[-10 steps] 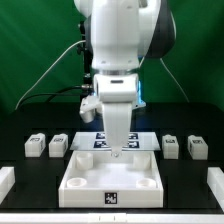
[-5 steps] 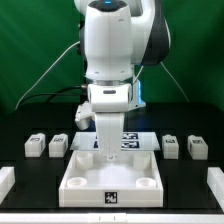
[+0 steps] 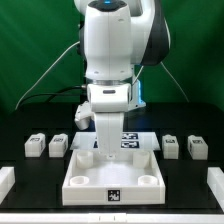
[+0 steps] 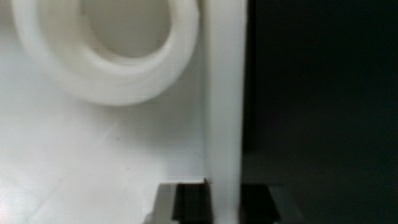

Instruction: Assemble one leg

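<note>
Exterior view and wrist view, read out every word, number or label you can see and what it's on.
No words, brands or numbers are readable in either view.
Black-and-white square tags, patterns rather than text: on the front wall of the white panel, on the small white blocks, on the marker board.
Wrist view: blurred, no markings shown.

- Rear wall: a green backdrop (image 3: 30,50) spans the full width behind the bench (image 3: 20,178).
- Work surface: the bench has a matte black top.
- Cables (image 3: 48,68) hang before the backdrop on the exterior view's left.
- Lighting: bright and even across backdrop and bench.
</note>
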You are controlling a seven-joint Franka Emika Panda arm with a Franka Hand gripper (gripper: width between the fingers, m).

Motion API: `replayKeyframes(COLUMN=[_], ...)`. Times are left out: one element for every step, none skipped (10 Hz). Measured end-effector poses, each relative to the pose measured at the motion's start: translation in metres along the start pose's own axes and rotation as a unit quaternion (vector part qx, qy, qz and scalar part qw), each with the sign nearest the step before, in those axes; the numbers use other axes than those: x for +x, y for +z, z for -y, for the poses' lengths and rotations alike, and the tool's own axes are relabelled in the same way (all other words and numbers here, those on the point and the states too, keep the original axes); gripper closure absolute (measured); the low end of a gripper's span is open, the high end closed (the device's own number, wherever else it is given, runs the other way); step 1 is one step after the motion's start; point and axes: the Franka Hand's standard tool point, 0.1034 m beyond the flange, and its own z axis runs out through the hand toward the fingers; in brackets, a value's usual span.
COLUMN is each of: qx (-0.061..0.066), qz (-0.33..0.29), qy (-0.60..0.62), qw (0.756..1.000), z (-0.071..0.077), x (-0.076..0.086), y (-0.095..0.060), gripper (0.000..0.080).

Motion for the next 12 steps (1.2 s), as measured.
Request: replayKeyframes(qx=[0.000,0.000,0.000,0.000,0.001,-0.005,-0.012,-0.014,-0.019,-0.026,-0.027,-0.025], qz=[0.000,0.000,0.000,0.000,-0.002,-0.008,-0.014,-0.019,-0.024,-0.029,-0.030,-0.030], qy=[0.000,0.000,0.000,0.000,0.007,0.004,-0.008,-0.008,-0.006,-0.004,0.001,0.004], qw=[1.000,1.000,1.000,1.000,1.000,1.000,1.000,1.000,1.000,0.999,0.999,0.999], z=[0.000,0.000,0.000,0.000,-0.010,-0.031,-0.045,-0.055,-0.064,-0.073,-0.074,-0.075], x=[0.000,0.000,0.000,0.000,0.009,0.031,0.047,0.058,0.071,0.086,0.089,0.089], y=[0.000,0.000,0.000,0.000,-0.002,-0.005,-0.004,-0.005,-0.004,-0.003,-0.003,-0.003], gripper=[0.0741,0.0741,0.0741,0.0741,0.0740,0.0740,0.0740,0.0740,0.0740,0.0740,0.0739,0.0739])
